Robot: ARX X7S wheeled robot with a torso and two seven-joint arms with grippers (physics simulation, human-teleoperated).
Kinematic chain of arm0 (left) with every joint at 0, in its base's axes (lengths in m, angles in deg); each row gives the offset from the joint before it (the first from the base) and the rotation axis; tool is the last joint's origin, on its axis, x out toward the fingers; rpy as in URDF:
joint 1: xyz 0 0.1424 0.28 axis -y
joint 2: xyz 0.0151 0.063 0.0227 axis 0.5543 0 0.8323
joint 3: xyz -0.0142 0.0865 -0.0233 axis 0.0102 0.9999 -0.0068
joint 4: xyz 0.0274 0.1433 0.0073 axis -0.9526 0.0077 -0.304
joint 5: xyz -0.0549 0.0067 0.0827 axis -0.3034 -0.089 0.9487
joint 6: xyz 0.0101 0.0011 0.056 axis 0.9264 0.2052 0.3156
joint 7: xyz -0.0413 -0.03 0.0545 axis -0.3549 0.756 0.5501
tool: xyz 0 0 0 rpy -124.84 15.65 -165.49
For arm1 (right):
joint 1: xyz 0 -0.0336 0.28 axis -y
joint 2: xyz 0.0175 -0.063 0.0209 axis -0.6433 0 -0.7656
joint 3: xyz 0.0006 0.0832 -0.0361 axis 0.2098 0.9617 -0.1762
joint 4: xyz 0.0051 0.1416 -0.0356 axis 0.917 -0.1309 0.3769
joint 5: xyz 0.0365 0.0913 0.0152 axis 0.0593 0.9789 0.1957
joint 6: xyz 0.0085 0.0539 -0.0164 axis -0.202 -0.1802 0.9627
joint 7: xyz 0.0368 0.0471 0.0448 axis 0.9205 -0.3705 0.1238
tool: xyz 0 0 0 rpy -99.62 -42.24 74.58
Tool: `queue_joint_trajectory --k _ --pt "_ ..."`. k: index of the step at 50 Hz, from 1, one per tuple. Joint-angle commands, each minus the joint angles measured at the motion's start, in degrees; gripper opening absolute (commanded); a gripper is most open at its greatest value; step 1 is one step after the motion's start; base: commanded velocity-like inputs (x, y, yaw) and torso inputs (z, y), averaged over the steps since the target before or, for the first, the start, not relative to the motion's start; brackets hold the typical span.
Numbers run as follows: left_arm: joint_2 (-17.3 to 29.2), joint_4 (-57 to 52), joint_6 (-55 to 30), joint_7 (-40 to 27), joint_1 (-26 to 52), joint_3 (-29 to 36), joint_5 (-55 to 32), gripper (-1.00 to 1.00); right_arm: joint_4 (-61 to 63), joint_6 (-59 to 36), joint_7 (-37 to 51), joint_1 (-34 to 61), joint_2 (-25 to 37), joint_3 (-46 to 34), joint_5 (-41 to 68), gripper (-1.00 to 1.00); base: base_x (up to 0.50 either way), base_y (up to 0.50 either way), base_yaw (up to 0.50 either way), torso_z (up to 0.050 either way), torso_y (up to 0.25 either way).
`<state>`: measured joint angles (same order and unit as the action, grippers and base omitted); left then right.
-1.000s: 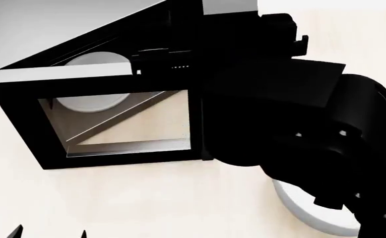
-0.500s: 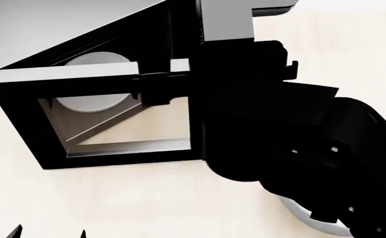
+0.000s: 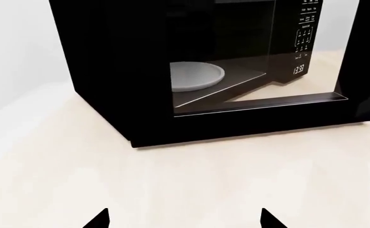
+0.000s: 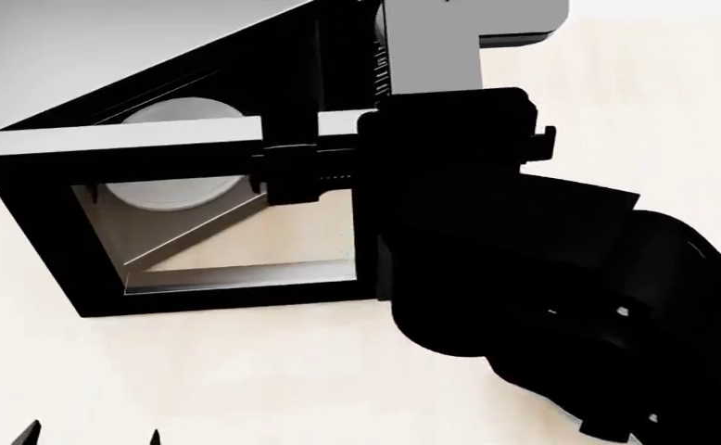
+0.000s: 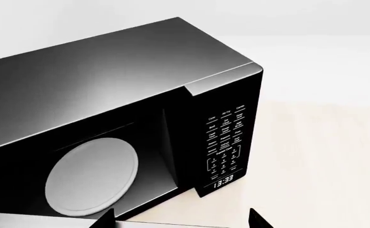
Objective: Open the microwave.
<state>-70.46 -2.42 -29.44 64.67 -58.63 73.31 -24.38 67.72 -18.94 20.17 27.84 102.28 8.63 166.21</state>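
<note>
The microwave, a black box with a grey top, stands on a pale counter with its glass-window door swung out toward me. The white turntable plate shows inside. My right gripper is open, just above the door's top edge. In the right wrist view its fingertips are wide apart. That view also shows the plate, keypad and clock. My left gripper is open and empty, low in front of the door. The left wrist view shows its fingertips and the door.
My black right arm covers the right half of the head view and hides the counter behind it. The pale counter stretches in front of the open door. A white wall stands behind the microwave.
My right arm has drawn back toward me and its gripper has come down to the door's top edge. A pale round object at the lower right is now hidden behind the arm. The door has not moved.
</note>
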Motion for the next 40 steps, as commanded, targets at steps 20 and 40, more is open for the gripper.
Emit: queue_joint_trajectory --k 20,40 --pt "0.29 -0.07 -0.2 -0.48 0.23 0.38 -0.26 1.0 3.17 2.6 -2.75 -7.2 2.23 -2.28 0.42 1.0 0.0 0.0 0.0 0.0 -0.003" --pt "0.53 -0.16 -0.24 -0.67 0.3 0.63 -0.49 1.0 6.51 5.68 -4.42 -12.15 4.12 -1.93 -0.36 1.0 0.0 0.0 0.0 -0.001 -0.004"
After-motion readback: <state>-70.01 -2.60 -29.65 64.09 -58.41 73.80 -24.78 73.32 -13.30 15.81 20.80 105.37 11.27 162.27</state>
